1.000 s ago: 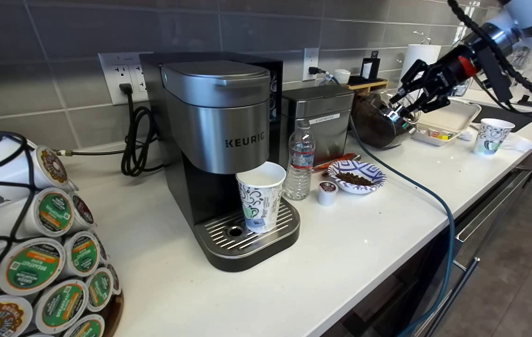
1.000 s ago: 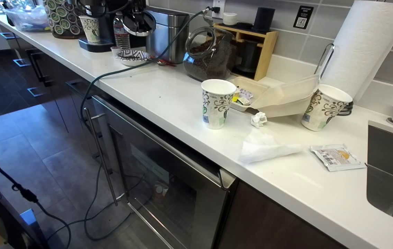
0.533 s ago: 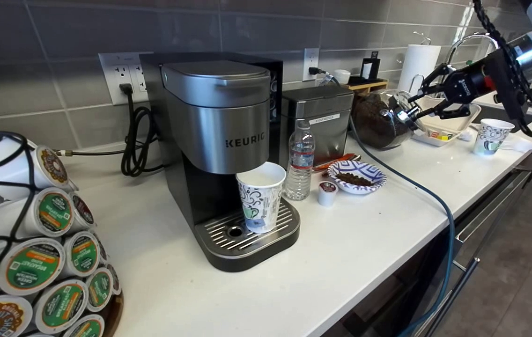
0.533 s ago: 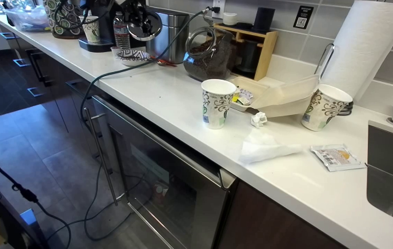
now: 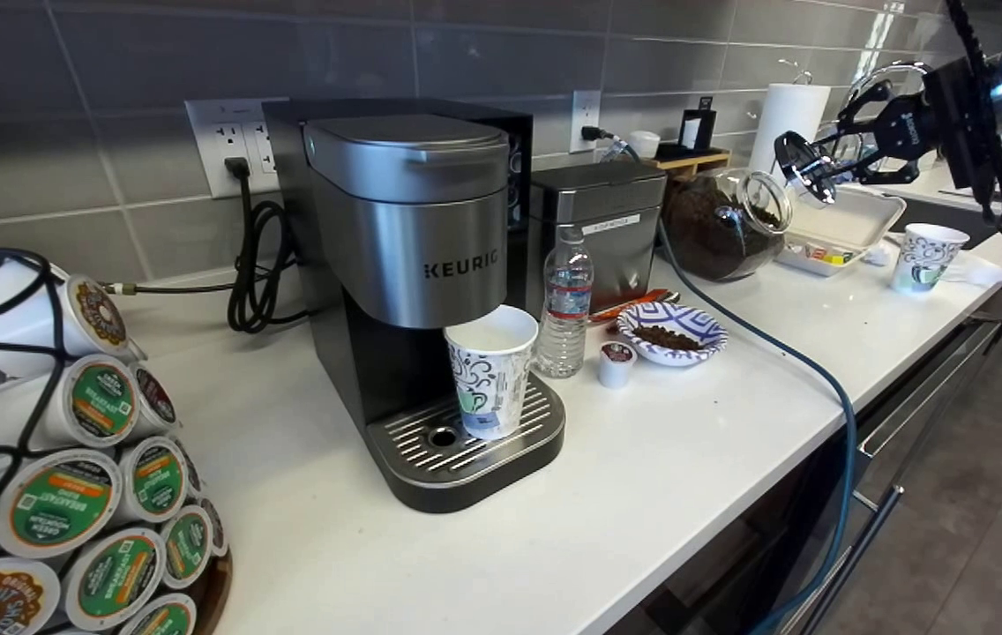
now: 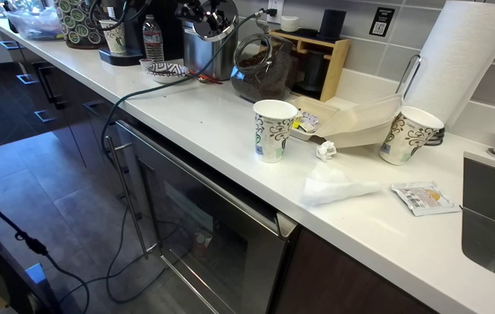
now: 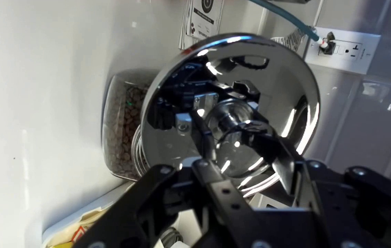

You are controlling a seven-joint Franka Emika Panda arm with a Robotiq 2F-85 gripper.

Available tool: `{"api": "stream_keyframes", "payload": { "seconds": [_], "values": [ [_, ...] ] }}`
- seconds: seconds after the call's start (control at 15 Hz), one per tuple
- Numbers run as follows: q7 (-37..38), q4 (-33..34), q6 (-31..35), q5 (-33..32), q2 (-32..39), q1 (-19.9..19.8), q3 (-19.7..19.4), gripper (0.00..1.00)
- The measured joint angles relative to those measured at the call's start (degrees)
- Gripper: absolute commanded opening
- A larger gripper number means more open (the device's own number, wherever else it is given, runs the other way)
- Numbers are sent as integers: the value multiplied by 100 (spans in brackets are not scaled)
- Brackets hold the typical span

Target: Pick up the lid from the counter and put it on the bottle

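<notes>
The lid [image 5: 805,169] is a round, mirror-bright disc with a ball knob. In the wrist view, my gripper [image 7: 239,146] is shut on that knob, and the disc of the lid [image 7: 285,86] stands tilted beyond the fingers. It hangs above the counter, apart from everything else, and also shows in an exterior view as a lid [image 6: 225,13] in front of the steel box. The bottle [image 5: 567,304], see-through ribbed plastic with a red-and-blue label, stands upright beside the coffee maker, well away from the lid. A glass jar [image 5: 721,234] of dark contents leans with its round mouth uncovered.
A coffee maker [image 5: 413,220] with a paper cup [image 5: 490,379], a steel box [image 5: 607,256] and a patterned bowl [image 5: 673,331] surround the bottle. A teal cable [image 5: 783,344] crosses the counter. Near the jar lie a takeout box [image 6: 361,126] and another paper cup [image 6: 273,135].
My gripper has carried the lid away from the jar's mouth, upward and toward the sink side. The grip on the knob has stayed the same. Jar and bottle have not moved.
</notes>
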Motion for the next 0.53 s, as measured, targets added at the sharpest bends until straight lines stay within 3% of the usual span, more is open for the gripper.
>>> {"api": "stream_keyframes", "payload": {
  "seconds": [0.07,0.53],
  "values": [
    [0,20,0,14,26,1,2,21],
    [184,477,433,311,519,5,3,21]
  ]
}}
